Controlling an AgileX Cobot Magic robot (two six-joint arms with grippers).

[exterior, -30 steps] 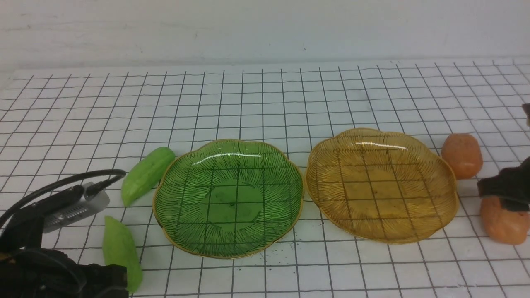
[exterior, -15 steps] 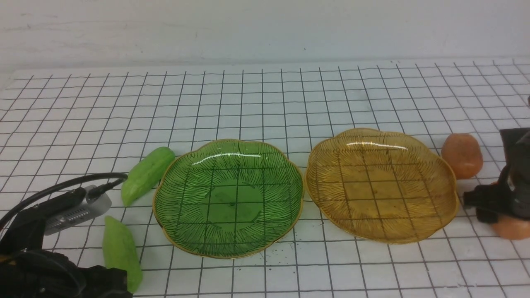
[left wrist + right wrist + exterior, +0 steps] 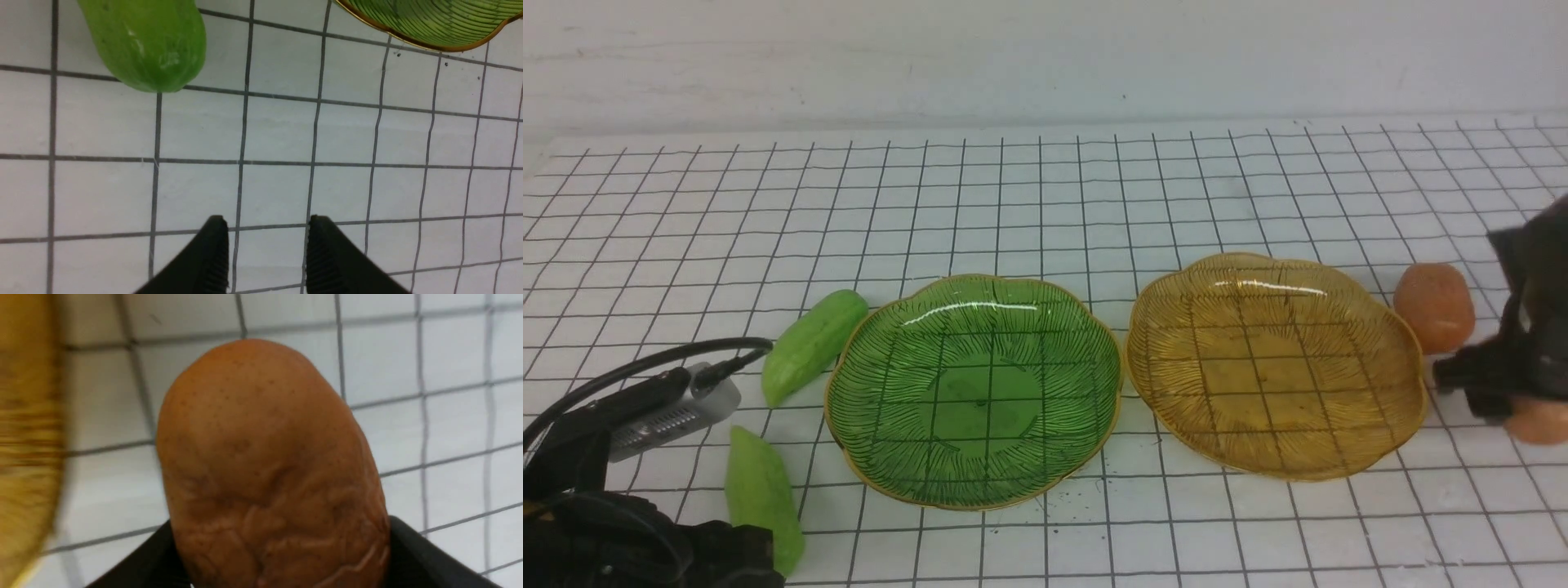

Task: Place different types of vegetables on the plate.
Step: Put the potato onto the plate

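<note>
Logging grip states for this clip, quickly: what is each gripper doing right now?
Left gripper: open, holding nothing.
Right gripper: closed on a potato.

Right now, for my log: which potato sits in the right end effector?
The nearer potato, gripped by the right end effector; the farther potato lies free beside the amber plate.

Narrow gap between green plate [image 3: 882, 343] and amber plate [image 3: 1176, 322]

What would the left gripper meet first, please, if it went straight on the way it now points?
Probably the bare gridded mat, between the cucumber and green plate; depth is unclear.
</note>
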